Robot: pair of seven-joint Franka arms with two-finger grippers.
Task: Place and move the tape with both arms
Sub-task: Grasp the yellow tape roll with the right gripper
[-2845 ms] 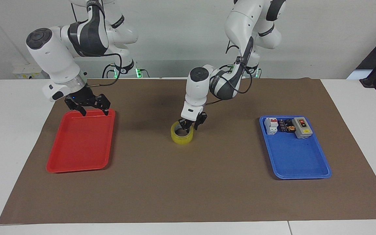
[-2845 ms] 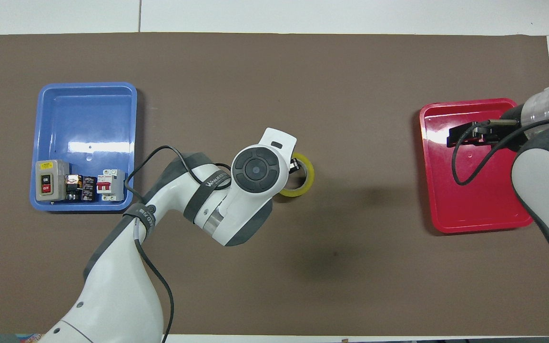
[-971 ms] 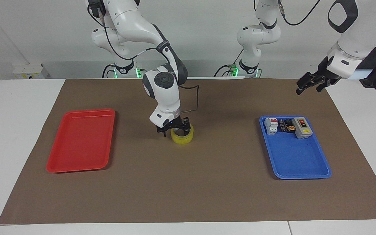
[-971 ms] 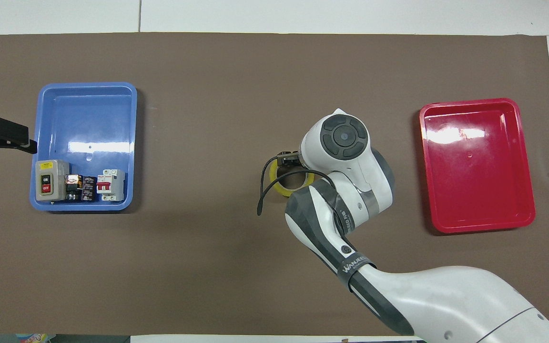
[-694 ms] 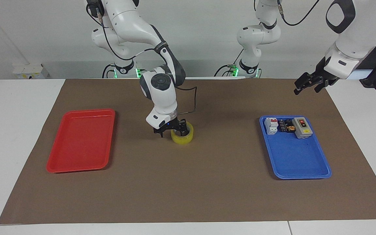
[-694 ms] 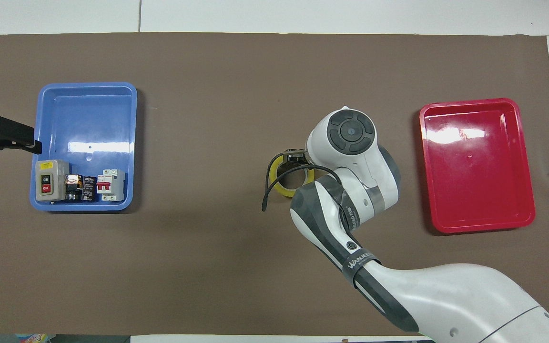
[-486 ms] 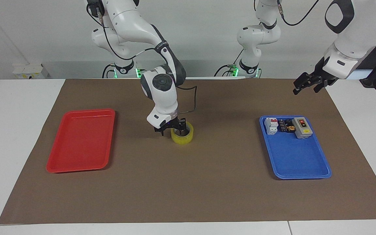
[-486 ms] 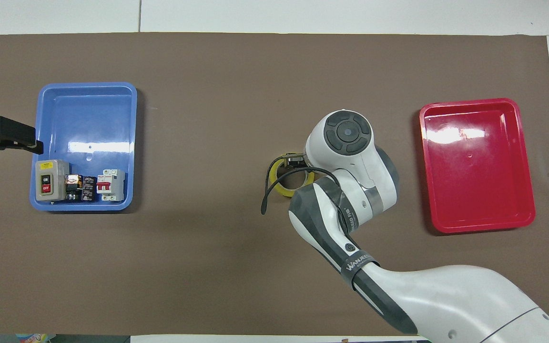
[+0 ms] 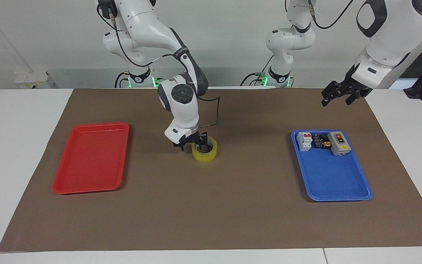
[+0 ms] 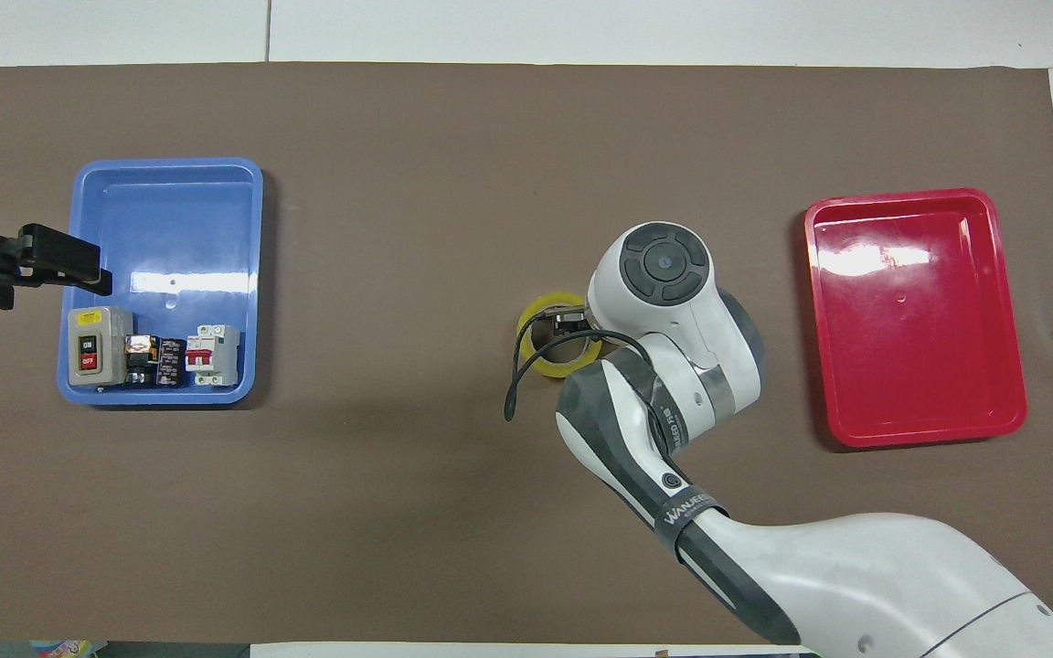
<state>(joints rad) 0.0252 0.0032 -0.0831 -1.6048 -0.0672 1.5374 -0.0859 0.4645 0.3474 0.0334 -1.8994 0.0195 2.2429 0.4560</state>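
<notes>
Yellowish translucent tape roll (image 9: 204, 149) flat on brown paper mat (image 9: 233, 220), midway between red plastic tray (image 9: 90, 157) and blue plastic tray (image 9: 337, 183). Right gripper (image 9: 193, 142) down at its rim, one finger inside the core, grip not discernible. Left gripper (image 9: 337, 94) raised near blue tray, fingers apart.

Tape (image 9: 204, 151): one roll, yellowish translucent, wide ring with open centre. Lies flat on the brown mat at mid-bench. Right claw (image 9: 193, 143) is down at the roll, one finger inside the ring and one outside its wall.
</notes>
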